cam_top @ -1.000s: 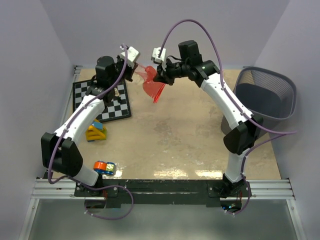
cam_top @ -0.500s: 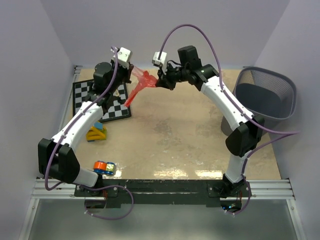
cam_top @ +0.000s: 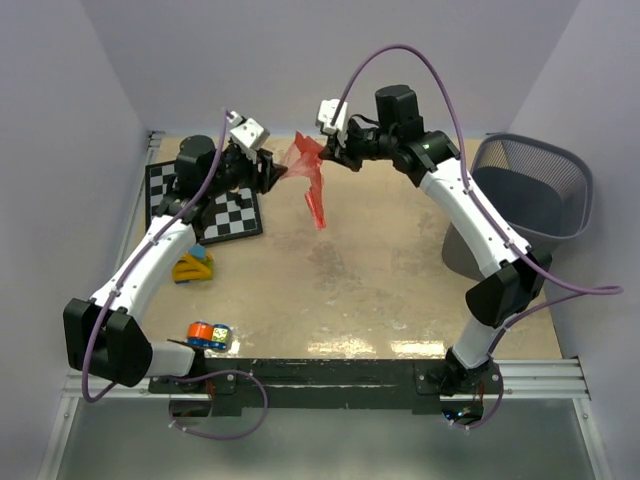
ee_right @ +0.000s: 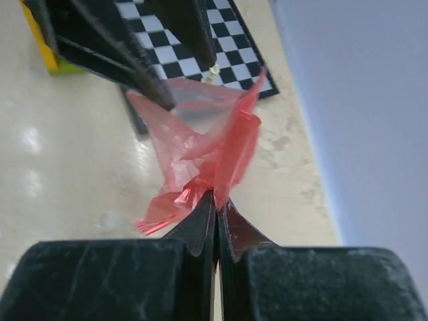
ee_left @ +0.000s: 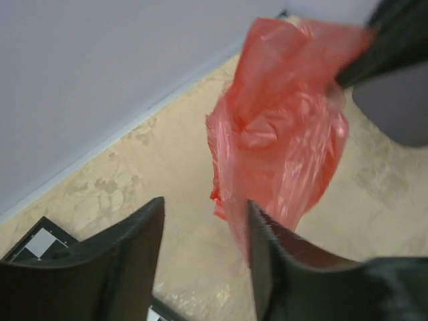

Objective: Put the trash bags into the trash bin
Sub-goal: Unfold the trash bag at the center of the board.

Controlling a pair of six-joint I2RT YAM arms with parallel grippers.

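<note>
The red-orange trash bag (cam_top: pixel 310 176) hangs in the air over the far middle of the table, pinched at its top by my right gripper (cam_top: pixel 330 155), which is shut on it. In the right wrist view the film (ee_right: pixel 200 147) bunches out of the closed fingertips of that gripper (ee_right: pixel 215 194). My left gripper (cam_top: pixel 272 172) is just left of the bag, open, with table and a bit of the bag showing between its fingers. In the left wrist view the bag (ee_left: pixel 281 134) droops just beyond the right finger of the open gripper (ee_left: pixel 205 204). The wire-mesh trash bin (cam_top: pixel 560 160) stands at the far right.
A chessboard (cam_top: pixel 215 205) lies at the far left under my left arm, with a small pale piece (ee_right: pixel 214 69) on it. A yellow and blue toy (cam_top: pixel 192 265) sits near it, and an orange and blue object (cam_top: pixel 208 335) lies by the left base. Walls close in on three sides.
My left gripper has opened, let go of the bag and moved toward the near side. The bag now hangs from the right gripper alone, which has shifted slightly right.
</note>
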